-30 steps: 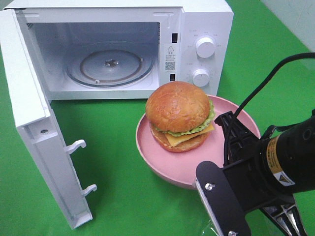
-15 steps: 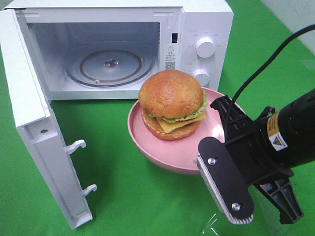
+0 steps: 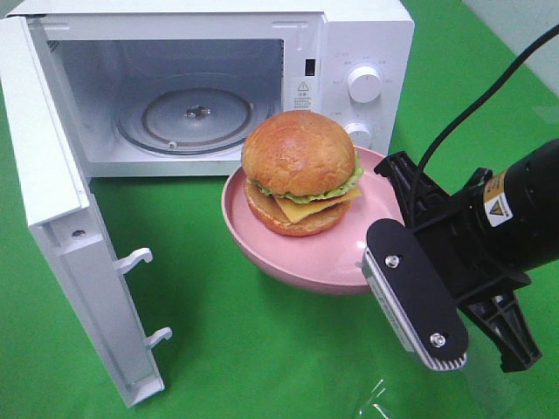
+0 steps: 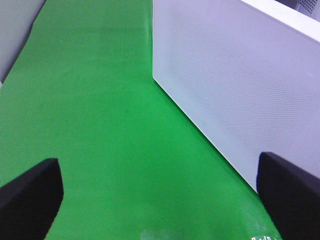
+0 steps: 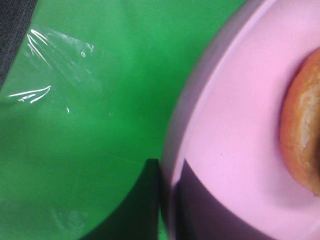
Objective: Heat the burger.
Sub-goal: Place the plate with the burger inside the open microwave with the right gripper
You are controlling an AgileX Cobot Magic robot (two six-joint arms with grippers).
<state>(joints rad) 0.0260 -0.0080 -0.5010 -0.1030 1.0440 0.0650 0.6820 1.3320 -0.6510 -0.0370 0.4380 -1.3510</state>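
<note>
Here, just in front of the microwave (image 3: 349, 35) dials: the burger (image 3: 300, 170), upright on a pink plate (image 3: 332, 262) held clear of the green cloth (image 3: 227, 349). Clamped on the plate rim farthest from the microwave's open door (image 3: 61, 201): the right gripper (image 3: 391, 218). Past the burger from that gripper: the microwave's glass turntable (image 3: 194, 118). Outside that door: the left gripper (image 4: 160, 195), spread wide, holding nothing.
</note>
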